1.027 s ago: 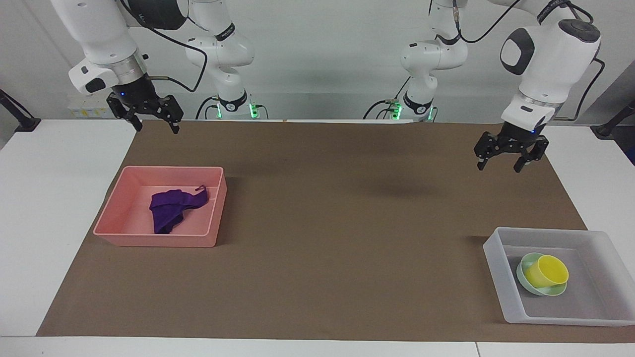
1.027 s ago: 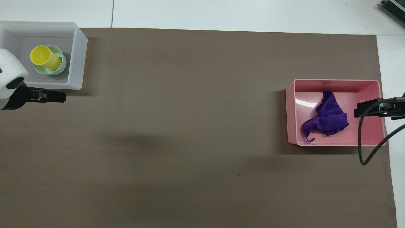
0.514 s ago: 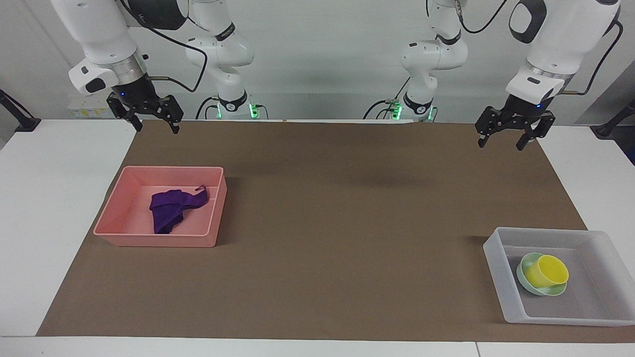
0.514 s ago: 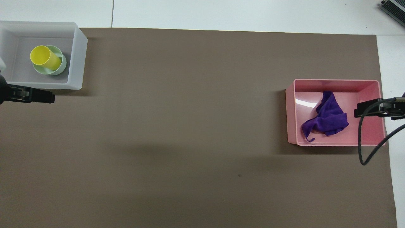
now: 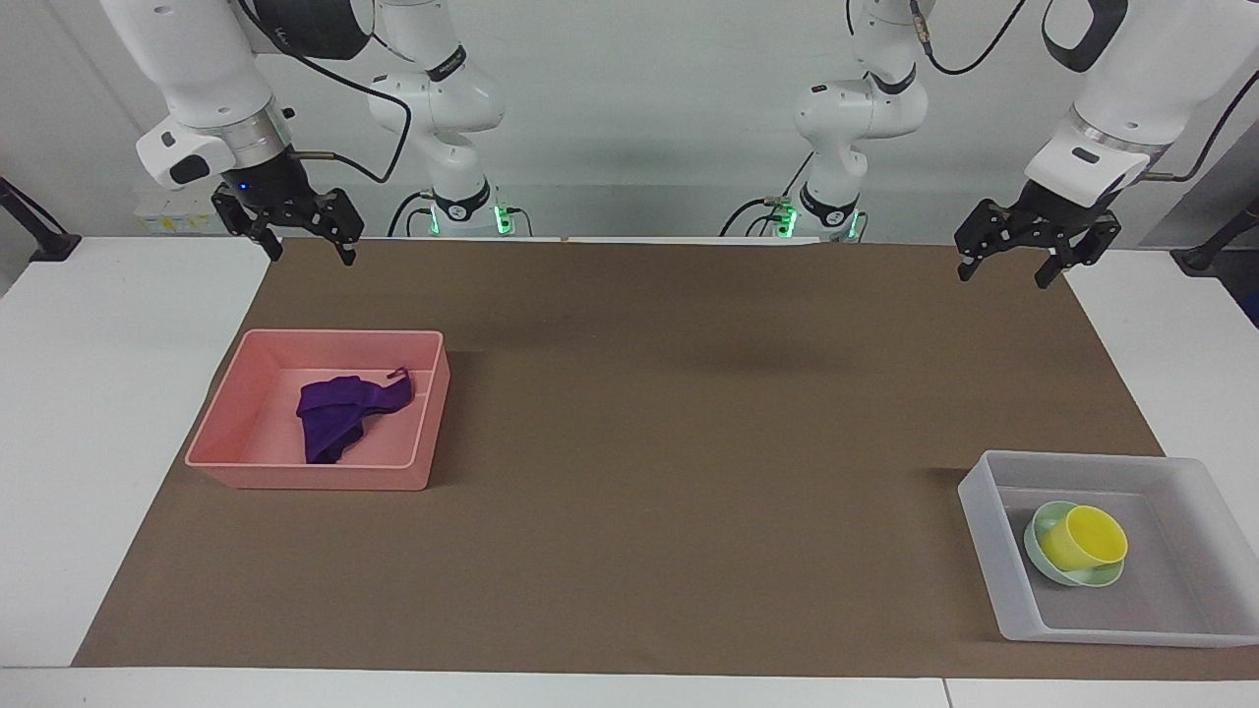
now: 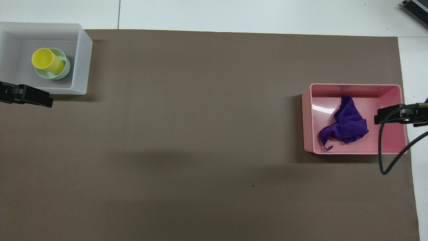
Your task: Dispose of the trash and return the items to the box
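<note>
The left gripper (image 5: pixel 1011 264) is held spread and empty in the air over the brown mat's (image 5: pixel 689 442) edge, as is the right gripper (image 5: pixel 307 246). The purple cloth (image 5: pixel 339 418) is found in the pink bin (image 5: pixel 295 477). The yellow cup (image 5: pixel 1084 539) is seen resting in the mint-green bowl (image 5: pixel 1041 526) inside the translucent box (image 5: pixel 989 531).

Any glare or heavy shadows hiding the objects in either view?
Overhead view: a small white glare patch on the pink bin floor beside the purple cloth; soft shadows on the brown mat. Facing view: even light, yellow cup and green bowl unobscured.
</note>
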Controlling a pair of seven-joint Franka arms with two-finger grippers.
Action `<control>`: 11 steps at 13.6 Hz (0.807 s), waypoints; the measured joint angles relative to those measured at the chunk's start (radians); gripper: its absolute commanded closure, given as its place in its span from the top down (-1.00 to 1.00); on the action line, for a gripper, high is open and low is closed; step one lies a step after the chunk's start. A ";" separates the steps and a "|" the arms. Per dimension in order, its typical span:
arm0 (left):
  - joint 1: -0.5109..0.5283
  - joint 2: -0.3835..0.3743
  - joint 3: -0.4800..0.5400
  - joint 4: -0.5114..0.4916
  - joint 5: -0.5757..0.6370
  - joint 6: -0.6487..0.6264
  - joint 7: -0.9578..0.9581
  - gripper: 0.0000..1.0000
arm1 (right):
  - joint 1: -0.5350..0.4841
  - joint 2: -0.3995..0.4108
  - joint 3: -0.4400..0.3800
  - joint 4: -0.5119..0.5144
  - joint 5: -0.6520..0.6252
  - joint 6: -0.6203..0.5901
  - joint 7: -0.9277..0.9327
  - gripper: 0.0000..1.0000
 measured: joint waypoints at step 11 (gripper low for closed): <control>0.003 -0.003 0.006 -0.019 0.007 -0.008 -0.112 1.00 | 0.000 0.000 0.000 -0.006 0.000 0.004 0.000 1.00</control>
